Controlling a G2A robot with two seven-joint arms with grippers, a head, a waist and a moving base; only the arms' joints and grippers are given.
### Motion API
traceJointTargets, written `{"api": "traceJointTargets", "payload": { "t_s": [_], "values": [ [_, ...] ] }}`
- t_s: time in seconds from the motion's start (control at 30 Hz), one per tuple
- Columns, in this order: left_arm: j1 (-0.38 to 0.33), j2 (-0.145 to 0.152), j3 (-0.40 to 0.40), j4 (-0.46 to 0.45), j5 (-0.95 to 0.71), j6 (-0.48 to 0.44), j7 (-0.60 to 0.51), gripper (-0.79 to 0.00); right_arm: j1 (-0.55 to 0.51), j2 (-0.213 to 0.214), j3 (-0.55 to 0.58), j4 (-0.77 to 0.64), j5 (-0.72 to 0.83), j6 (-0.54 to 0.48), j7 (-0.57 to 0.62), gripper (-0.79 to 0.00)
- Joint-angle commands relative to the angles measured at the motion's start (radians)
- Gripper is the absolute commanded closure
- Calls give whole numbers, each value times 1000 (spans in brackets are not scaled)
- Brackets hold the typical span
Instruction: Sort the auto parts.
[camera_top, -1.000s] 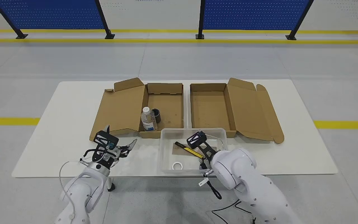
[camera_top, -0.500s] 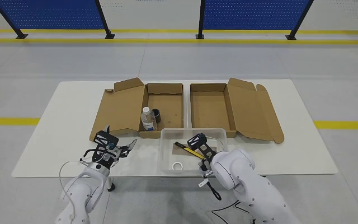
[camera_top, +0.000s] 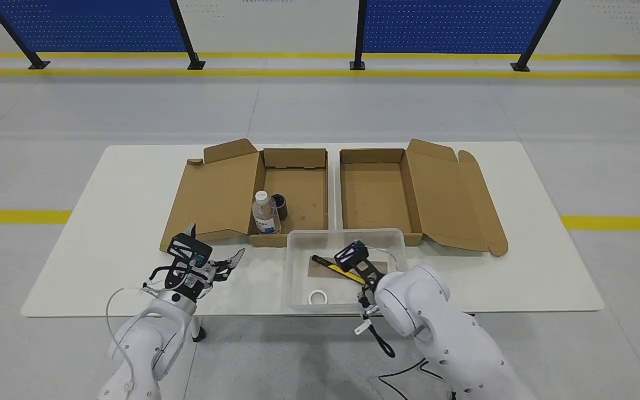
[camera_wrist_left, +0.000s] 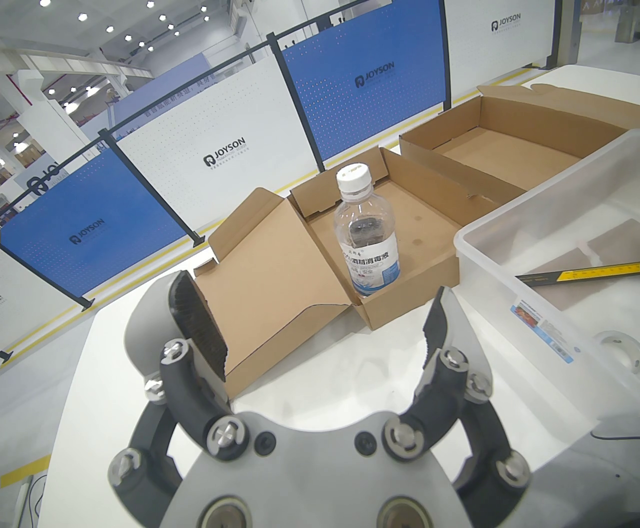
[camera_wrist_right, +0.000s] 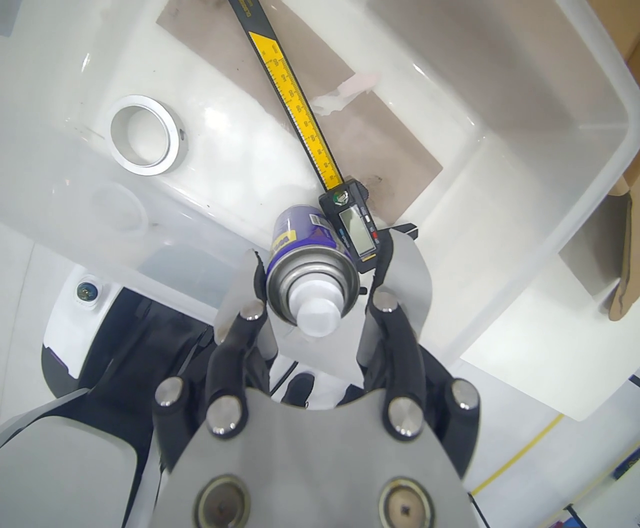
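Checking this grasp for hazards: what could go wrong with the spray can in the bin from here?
1. The head of the yellow-and-black digital caliper lies right beside the purple spray can, at the right tool. Lifting may snag or drag the caliper.
2. The can sits close to a wall of the clear plastic bin, so it could bump that wall on the way out.
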Motion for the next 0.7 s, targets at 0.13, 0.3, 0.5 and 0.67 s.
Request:
{"api": "traceJointTargets", "payload": {
  "t_s": [0.13, 0.3, 0.5, 0.67],
  "values": [
    [0, 0, 0, 0, 0, 0, 0, -785, 5, -5, -3, 11, -3, -1, 2, -271],
    [0, 0, 0, 0, 0, 0, 0, -785, 4, -8, 0, 2, -8, 0, -1, 0],
    [0, 0, 0, 0, 0, 0, 0, -785, 2, -9, 18, -33, -9, 0, -9, 0],
    [0, 0, 0, 0, 0, 0, 0, -785, 12, -10, 49, -84, 13, -5, -28, 0]
  ]
}}
